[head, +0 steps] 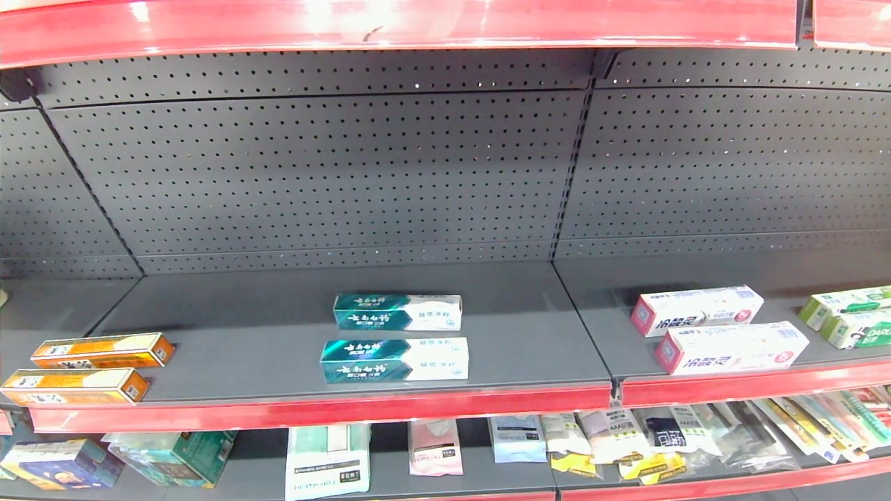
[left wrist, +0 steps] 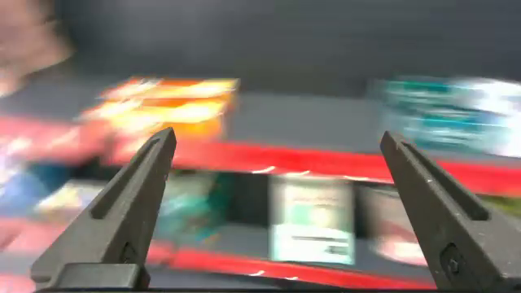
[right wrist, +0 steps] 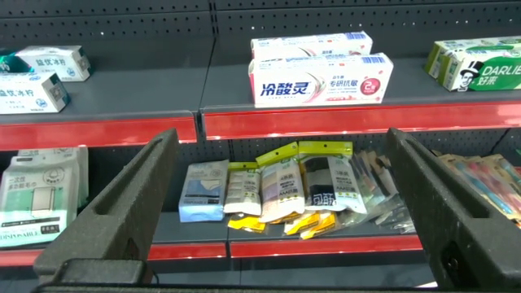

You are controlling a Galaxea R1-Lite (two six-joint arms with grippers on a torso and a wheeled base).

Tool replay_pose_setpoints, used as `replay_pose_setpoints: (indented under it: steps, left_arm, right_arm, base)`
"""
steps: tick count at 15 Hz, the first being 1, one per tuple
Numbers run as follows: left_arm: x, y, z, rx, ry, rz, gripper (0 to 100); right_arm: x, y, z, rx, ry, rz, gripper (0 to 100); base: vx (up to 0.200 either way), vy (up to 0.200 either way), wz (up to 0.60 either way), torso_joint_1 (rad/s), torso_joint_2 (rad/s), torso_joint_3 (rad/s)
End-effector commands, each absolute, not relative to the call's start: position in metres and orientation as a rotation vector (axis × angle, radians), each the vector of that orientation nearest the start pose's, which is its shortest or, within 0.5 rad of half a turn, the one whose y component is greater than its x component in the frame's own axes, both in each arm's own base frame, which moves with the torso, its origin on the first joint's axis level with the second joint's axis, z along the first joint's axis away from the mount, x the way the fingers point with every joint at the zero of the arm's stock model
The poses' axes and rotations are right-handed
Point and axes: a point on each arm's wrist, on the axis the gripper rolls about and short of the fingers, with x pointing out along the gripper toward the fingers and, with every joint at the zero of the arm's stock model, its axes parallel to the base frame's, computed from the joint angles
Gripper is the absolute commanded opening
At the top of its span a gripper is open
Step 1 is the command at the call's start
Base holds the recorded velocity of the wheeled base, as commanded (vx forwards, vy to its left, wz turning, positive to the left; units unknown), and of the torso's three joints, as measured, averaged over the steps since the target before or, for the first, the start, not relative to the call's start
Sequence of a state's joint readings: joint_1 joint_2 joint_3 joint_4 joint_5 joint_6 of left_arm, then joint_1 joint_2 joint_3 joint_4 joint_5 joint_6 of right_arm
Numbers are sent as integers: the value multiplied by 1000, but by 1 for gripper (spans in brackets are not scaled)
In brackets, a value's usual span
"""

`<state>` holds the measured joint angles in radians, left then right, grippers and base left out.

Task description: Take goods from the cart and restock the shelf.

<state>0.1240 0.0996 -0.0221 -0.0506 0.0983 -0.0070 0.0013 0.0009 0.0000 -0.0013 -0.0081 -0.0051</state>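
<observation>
The grey shelf (head: 278, 327) spans the head view, backed by a perforated back panel (head: 313, 174) and edged by a red front strip (head: 320, 409); an upright seam splits it into bays; below it a lower shelf (head: 390, 480) carries a white pouch (head: 327, 459), a pink sachet (head: 435, 447) and a fanned row of hanging packets (head: 612, 438), which stand between the right gripper and the back wall at that level.

On the grey shelf lie pairs of toothpaste cartons, each pair one behind the other: two white-and-red boxes (head: 717, 330) in the right bay, with green boxes (head: 849, 316) just beside them at the far right; two teal boxes (head: 395, 337) in the middle; two orange boxes (head: 90, 367) at the left.

The left gripper (left wrist: 277, 137) has its jaws spread wide and holds nothing; the orange boxes and teal boxes lie beyond it, blurred and well apart from its fingers (left wrist: 130, 203).

The right gripper (right wrist: 281, 134) is likewise spread and empty; the white-and-red boxes sit well apart from it, on the shelf ahead.
</observation>
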Motion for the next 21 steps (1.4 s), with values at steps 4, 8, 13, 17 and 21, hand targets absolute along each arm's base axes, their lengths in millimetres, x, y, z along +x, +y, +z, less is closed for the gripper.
replay_pose_setpoints:
  steps: [4,8,13,17,21]
  left_arm:
    - [-15,-3,83,-4,37,57,100]
    - [-15,-1,82,-11,51,169,100]
    - [-16,0,77,-9,92,195,100]
    - [-16,0,77,-10,91,193,100]
    - [-16,0,77,-9,92,192,100]
  right_arm:
    - [-23,0,76,-2,0,-2,100]
    - [-23,0,76,-6,0,-3,100]
    - [-23,0,76,-6,0,-3,100]
    - [-23,0,76,-8,0,-3,100]
    - [-23,0,76,-8,0,-3,100]
  base:
    - [0,0,0,0,0,0]
    - [0,0,0,0,0,0]
    - [0,0,0,0,0,0]
    - [0,0,450,4,1,1]
    - [0,0,450,5,3,2]
